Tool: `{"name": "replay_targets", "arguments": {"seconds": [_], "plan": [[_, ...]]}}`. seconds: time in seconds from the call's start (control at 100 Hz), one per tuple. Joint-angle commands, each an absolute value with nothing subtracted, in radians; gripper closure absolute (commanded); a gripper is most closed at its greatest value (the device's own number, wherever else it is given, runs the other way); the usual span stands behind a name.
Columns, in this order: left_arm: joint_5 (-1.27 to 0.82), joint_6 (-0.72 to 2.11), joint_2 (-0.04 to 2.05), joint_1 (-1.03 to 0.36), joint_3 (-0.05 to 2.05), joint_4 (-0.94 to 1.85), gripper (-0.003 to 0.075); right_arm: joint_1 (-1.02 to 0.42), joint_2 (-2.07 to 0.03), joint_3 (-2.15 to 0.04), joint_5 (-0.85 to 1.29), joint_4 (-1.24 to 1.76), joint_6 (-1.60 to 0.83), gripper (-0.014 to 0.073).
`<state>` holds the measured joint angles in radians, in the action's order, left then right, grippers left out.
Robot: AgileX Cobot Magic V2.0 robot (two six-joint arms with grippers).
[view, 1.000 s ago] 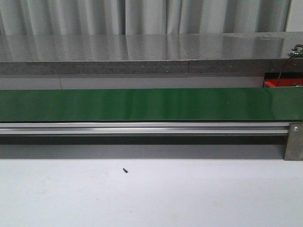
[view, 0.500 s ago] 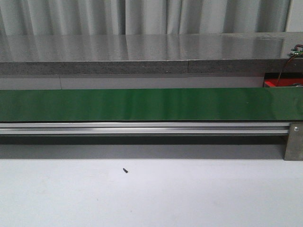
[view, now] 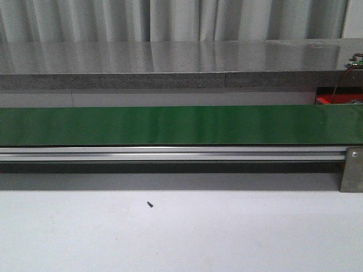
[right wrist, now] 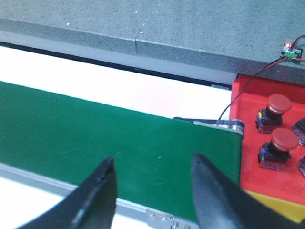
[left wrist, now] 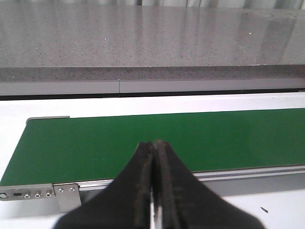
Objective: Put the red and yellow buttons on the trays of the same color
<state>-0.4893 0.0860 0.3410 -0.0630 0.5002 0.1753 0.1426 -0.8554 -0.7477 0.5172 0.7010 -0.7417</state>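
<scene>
My front camera looks straight ahead, low and level over the white table (view: 181, 238), with the green conveyor belt (view: 170, 126) running edge to edge across mid-frame and the grey counter (view: 170, 56) behind it. My left wrist camera sits close above the belt's left end (left wrist: 43, 143), facing the same counter (left wrist: 152, 38). My right wrist camera hovers near the belt's right end (right wrist: 209, 143), angled down, catching the red tray (right wrist: 267, 109) at right. All three share belt and counter.
</scene>
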Motion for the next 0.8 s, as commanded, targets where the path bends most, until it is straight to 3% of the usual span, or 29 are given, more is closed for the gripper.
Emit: {"name": "replay_targets", "arguments": {"seconds": [0.0,0.11,0.23,0.79], "plan": [[-0.413,0.090,0.348,-0.070,0.527,0.189,0.0740,0.143,-0.809,-0.742,0.482,0.711,-0.752,0.0315],[-0.413,0.090,0.348,-0.070,0.527,0.189,0.0740,0.143,-0.750,-0.695,0.481,0.711,-0.752,0.0444],[-0.413,0.090,0.348,-0.070,0.527,0.189,0.0740,0.143,-0.700,-0.657,0.481,0.711,-0.752,0.0668],[-0.413,0.090,0.348,-0.070,0.527,0.189,0.0740,0.144,-0.676,-0.647,0.483,0.712,-0.752,0.0662]]}}
